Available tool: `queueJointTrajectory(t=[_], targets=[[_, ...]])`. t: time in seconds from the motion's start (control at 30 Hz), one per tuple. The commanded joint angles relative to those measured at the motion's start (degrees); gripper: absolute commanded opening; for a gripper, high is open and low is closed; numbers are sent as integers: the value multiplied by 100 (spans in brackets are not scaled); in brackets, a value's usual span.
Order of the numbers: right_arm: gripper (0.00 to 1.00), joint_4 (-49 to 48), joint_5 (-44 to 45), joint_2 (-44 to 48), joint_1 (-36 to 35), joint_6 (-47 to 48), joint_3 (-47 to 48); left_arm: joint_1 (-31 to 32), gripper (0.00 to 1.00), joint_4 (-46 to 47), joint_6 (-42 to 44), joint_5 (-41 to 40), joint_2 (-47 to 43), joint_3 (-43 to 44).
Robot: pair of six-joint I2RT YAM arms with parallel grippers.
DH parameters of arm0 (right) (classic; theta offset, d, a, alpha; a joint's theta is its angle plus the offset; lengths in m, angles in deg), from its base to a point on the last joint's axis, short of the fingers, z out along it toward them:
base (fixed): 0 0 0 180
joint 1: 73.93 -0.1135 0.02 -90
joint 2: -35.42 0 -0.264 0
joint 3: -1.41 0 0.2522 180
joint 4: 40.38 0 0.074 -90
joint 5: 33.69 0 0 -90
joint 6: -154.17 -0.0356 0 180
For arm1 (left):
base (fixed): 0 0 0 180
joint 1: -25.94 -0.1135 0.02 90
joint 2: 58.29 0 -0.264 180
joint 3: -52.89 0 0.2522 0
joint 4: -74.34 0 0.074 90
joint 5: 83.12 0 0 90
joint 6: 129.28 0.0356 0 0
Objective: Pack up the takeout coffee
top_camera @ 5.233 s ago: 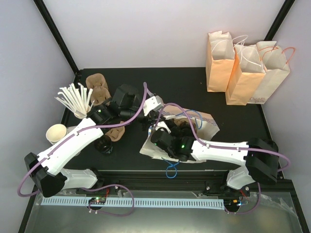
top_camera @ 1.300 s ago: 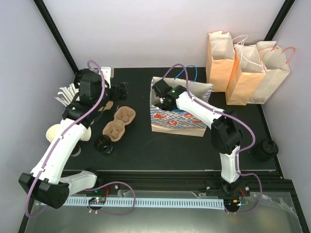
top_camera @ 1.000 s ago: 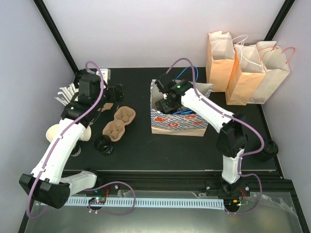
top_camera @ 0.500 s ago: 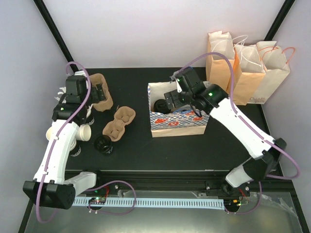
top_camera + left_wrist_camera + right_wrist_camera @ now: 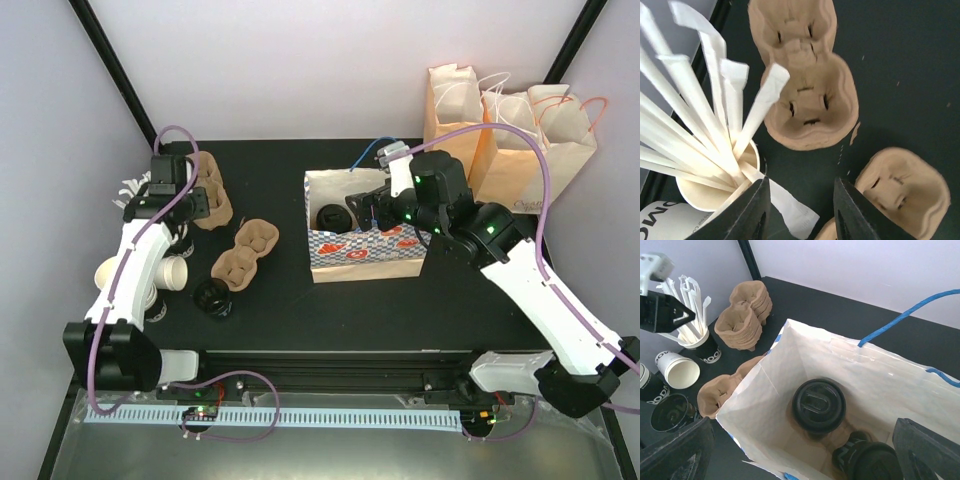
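Two takeout coffees, small black cups with round black lids, are inside the open white patterned bag [image 5: 365, 250], one standing and one lying tipped. One cup [image 5: 818, 406] is in the bag's left part and the other [image 5: 871, 461] is at its near right corner. The top view shows one lid [image 5: 330, 217]. My right gripper [image 5: 804, 442] hovers open and empty above the bag's mouth [image 5: 790, 340]; in the top view it [image 5: 368, 208] is over the bag's right half. My left gripper [image 5: 802, 210] is open and empty, raised between the straw cup [image 5: 715, 190] and the pulp carriers [image 5: 807, 100], at far left [image 5: 190, 200].
A stack of pulp carriers [image 5: 205, 190], a loose carrier [image 5: 245, 255], a lidless black cup [image 5: 213, 298] and cream paper cups [image 5: 115, 272] crowd the left side. Three tall paper bags [image 5: 505, 140] stand at the back right. The straw cup [image 5: 150, 200] is by the left edge.
My right gripper has drawn back to the right, away from the bag's left half; the bag now stands upright on its own. My left gripper has moved far to the left, towards the carrier stack.
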Motion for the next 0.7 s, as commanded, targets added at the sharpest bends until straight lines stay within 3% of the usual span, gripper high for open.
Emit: queueJointTrajectory(t=[0.0,0.13,0.33,0.67], targets=[[100,-205,-102,26,-18,74,-117,-50,36,-490,195,27,371,371],[100,-224,-126,18,-15,46,-147,-49,35,-583,223,-99,592,455],[100,-221,-161,15,-15,26,-156,-56,10,-662,227,-219,606,593],[100,-236,-280,-134,-14,24,-153,-43,5,-608,274,-634,-381,618]])
